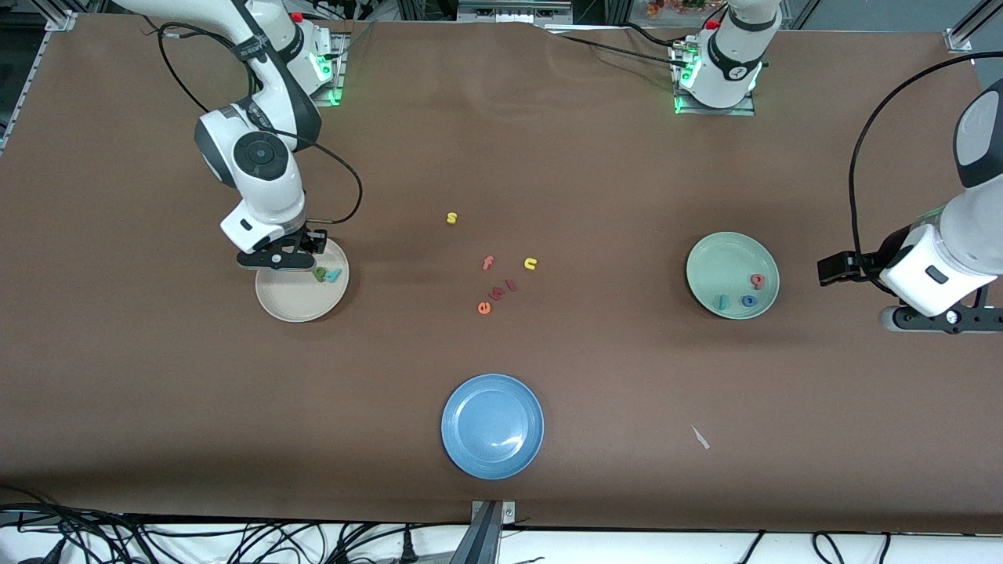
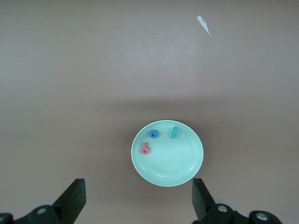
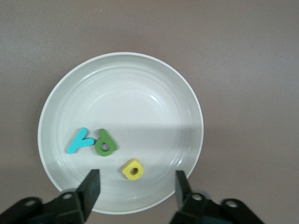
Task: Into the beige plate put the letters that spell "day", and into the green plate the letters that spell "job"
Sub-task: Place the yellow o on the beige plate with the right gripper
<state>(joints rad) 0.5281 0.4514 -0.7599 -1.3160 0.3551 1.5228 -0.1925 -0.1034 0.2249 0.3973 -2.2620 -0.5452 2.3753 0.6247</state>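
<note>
- The right gripper (image 1: 284,256) hangs over the farther edge of the beige plate (image 1: 291,307), its fingers (image 3: 91,186) spread apart with nothing between them.
- The left gripper (image 2: 138,200) is up in the air at the left arm's end of the table, past the green plate (image 1: 717,262); its fingers (image 2: 74,198) stand wide apart and empty.
- In the beige plate lie the teal "y" (image 3: 79,140), the green rounded letter (image 3: 105,145) touching it, and the yellow rounded letter (image 3: 133,169) just beside them, under the right gripper.
- In the green plate lie the blue "o" (image 2: 153,134), the teal "j" (image 2: 174,132) and the red-pink "b" (image 2: 145,149), close together near one rim but apart from each other.
- Between the two plates, mid-table, a loose cluster sits on the brown cloth: a yellow "s" (image 1: 451,218) farthest from the front camera, a yellow "u" (image 1: 530,264), and a pinkish "f" (image 1: 488,262), with three more red and orange letters (image 1: 496,296) in a short slanting row nearer the camera.
- A blue plate (image 1: 492,425) lies nearest the front camera, holding nothing.
- A small white scrap (image 1: 700,437) lies on the cloth, nearer the camera than the green plate.
- Nothing stands between either gripper and its plate.
</note>
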